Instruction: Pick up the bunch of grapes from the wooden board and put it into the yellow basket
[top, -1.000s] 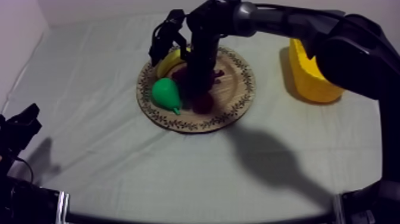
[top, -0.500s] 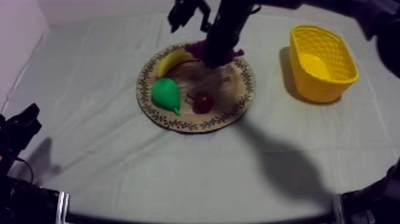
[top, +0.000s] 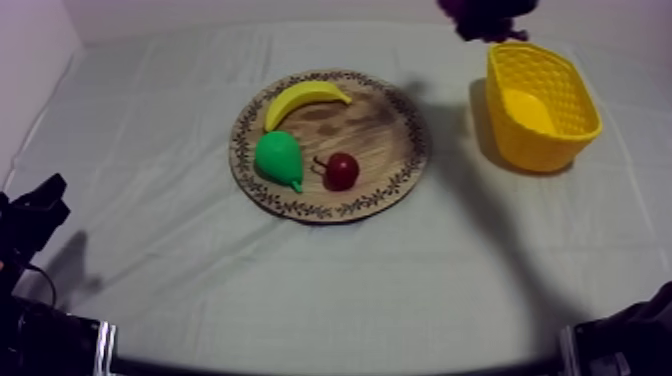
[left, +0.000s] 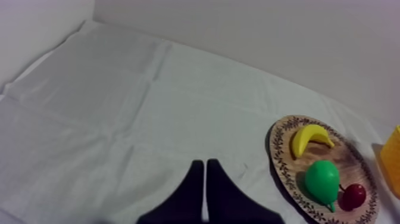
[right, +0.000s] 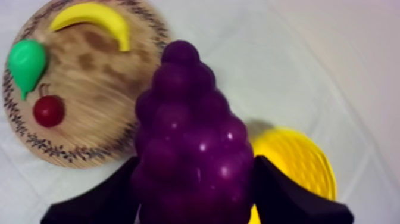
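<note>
A purple bunch of grapes hangs in the air with my right gripper shut on it, one black finger on each side. From above, the grapes sit high at the far edge, just behind the yellow basket. In the right wrist view the basket lies below and beside the grapes. The round wooden board at the table's middle holds a banana, a green pear and a small red fruit. My left gripper rests low at the left, its fingers together as a narrow wedge.
Grey-white cloth covers the table, with wide bare room left of the board and in front of it. The basket's edge shows beyond the board in the left wrist view. A dark arm shadow lies between board and basket.
My right arm has lifted the grapes off the board and carried them up and to the right, to near the basket. The left arm has not moved.
</note>
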